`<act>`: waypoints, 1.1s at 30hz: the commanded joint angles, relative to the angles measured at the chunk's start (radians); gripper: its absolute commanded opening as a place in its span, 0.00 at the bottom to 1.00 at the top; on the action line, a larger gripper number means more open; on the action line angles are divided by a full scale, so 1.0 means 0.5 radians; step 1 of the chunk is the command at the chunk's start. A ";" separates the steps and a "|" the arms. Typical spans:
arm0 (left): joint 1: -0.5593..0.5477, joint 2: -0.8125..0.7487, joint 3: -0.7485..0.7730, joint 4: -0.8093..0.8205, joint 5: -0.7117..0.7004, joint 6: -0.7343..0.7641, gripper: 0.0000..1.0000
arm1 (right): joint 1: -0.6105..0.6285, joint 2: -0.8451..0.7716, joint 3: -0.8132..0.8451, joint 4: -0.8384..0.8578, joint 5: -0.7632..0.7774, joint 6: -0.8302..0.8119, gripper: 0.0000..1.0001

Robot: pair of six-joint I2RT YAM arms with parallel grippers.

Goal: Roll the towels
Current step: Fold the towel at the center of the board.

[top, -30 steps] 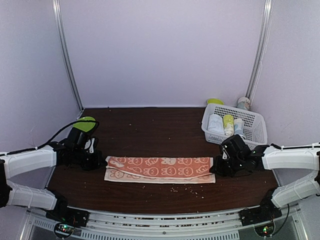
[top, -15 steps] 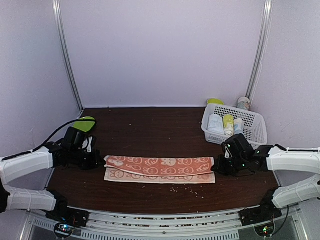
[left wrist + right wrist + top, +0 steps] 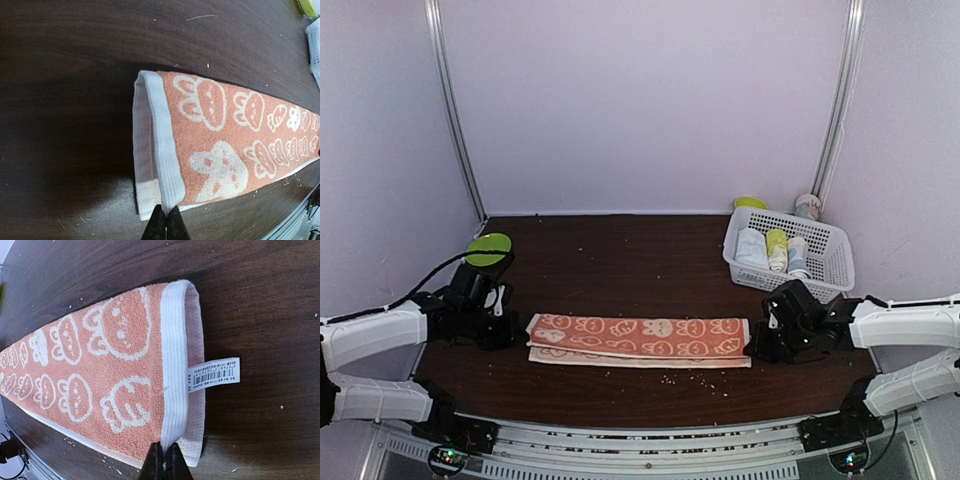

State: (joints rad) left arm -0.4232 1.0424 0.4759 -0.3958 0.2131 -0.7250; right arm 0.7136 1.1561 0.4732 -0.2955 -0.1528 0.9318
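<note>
The orange towel (image 3: 640, 338) with cream patterns lies folded lengthwise across the front of the table. My left gripper (image 3: 512, 332) is shut on the white hem at its left end, seen in the left wrist view (image 3: 166, 212). My right gripper (image 3: 756, 343) is shut on the hem at its right end, seen in the right wrist view (image 3: 166, 452). Both hold the top layer's near corner over the lower layer. A white barcode tag (image 3: 214, 373) sticks out of the right end. The light blue towel is not on the table; whether it is among the basket's rolls I cannot tell.
A white basket (image 3: 836, 262) at the back right holds several rolled cloths, among them a white roll (image 3: 751, 247) and a yellow-green roll (image 3: 776, 244). A green disc (image 3: 488, 247) lies at the back left. Small crumbs dot the dark wood near the front edge.
Both grippers have drawn the towel's top layer toward the near edge, so it now nearly covers the lower layer. Both arms have moved a little nearer with it.
</note>
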 commanded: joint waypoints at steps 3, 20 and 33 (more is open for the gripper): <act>0.013 0.059 -0.040 0.087 -0.007 0.002 0.00 | 0.049 0.071 -0.031 0.053 0.037 0.045 0.00; 0.013 0.120 -0.035 0.095 0.032 0.021 0.00 | 0.098 0.157 -0.020 0.066 0.065 0.041 0.09; 0.010 -0.154 0.156 -0.281 0.029 0.051 0.65 | 0.056 -0.013 0.229 -0.322 0.282 -0.126 0.44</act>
State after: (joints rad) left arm -0.4225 1.0336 0.4854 -0.4717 0.2359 -0.7113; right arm 0.7563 1.1656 0.5327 -0.3794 -0.0868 0.9146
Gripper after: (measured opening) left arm 0.626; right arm 0.440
